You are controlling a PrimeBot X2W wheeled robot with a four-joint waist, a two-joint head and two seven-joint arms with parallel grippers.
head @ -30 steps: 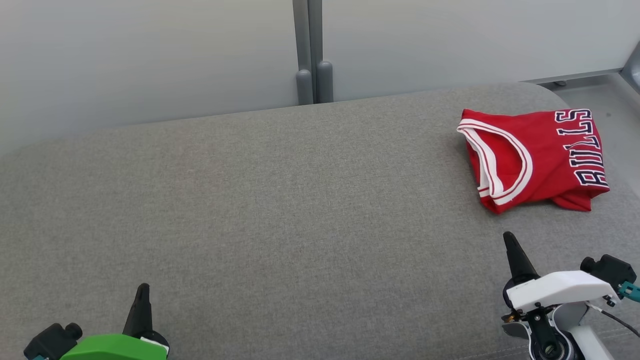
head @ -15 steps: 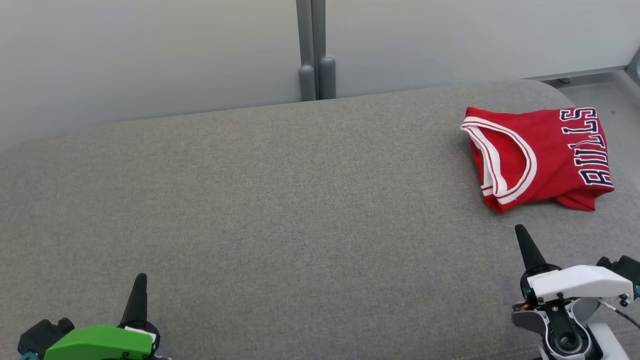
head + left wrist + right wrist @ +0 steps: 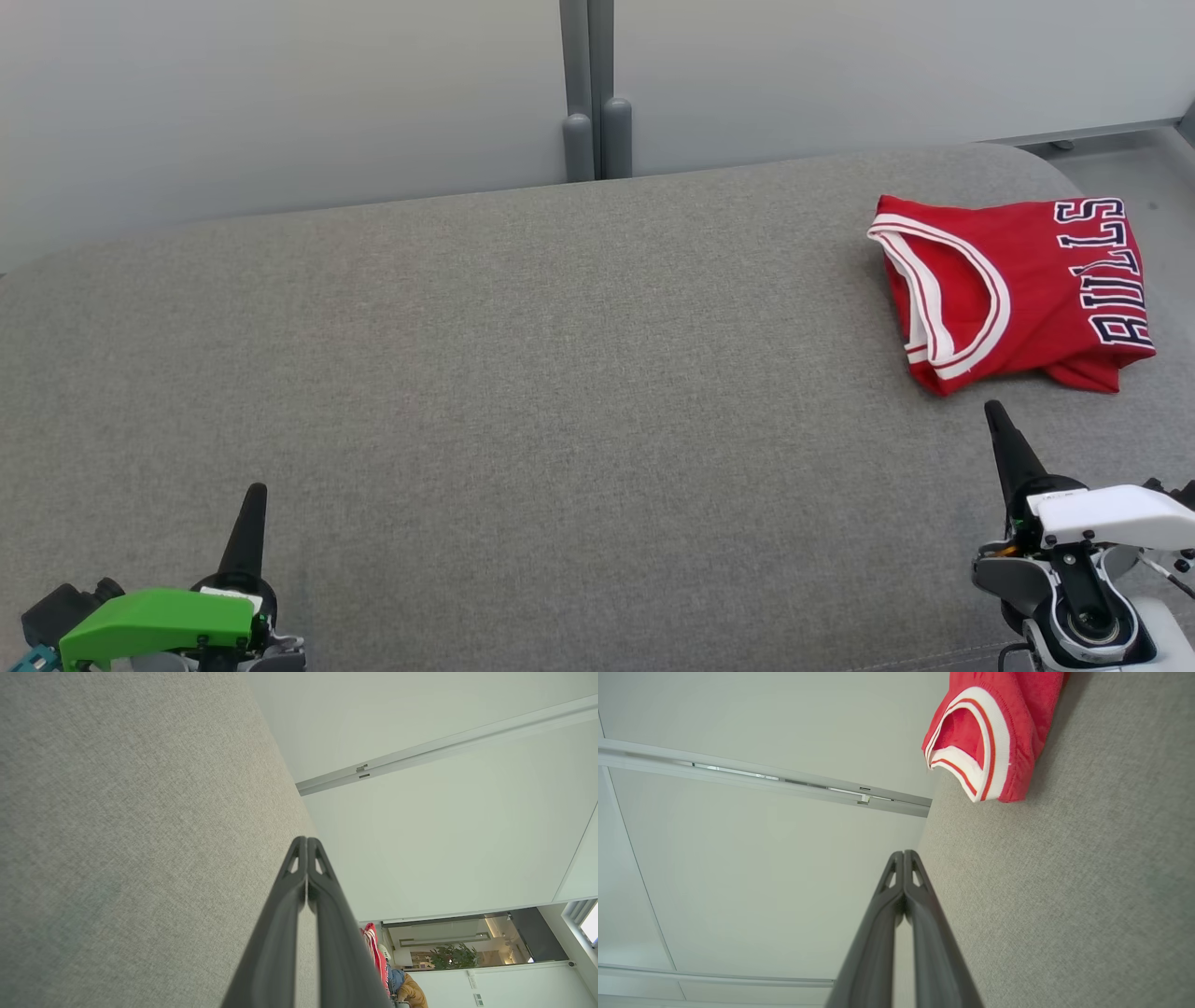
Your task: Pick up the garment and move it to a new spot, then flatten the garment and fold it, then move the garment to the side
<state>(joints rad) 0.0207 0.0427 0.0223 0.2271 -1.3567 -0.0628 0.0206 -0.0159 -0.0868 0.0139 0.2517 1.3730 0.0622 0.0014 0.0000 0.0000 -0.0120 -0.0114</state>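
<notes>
1. Garment: red jersey, apparently folded, far right on grey surface
2. Left pincer, right pincer: both closed, empty
3. Step: side placement likely done; next move calls only for keeping clear

grey fabric surface | pale wall panels | grey post | perhaps plant

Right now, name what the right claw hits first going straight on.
Probably the near edge of the red jersey, just ahead of the right claw in the head view. Yet the right wrist view aims beside it, toward the wall, so it may miss.
</notes>
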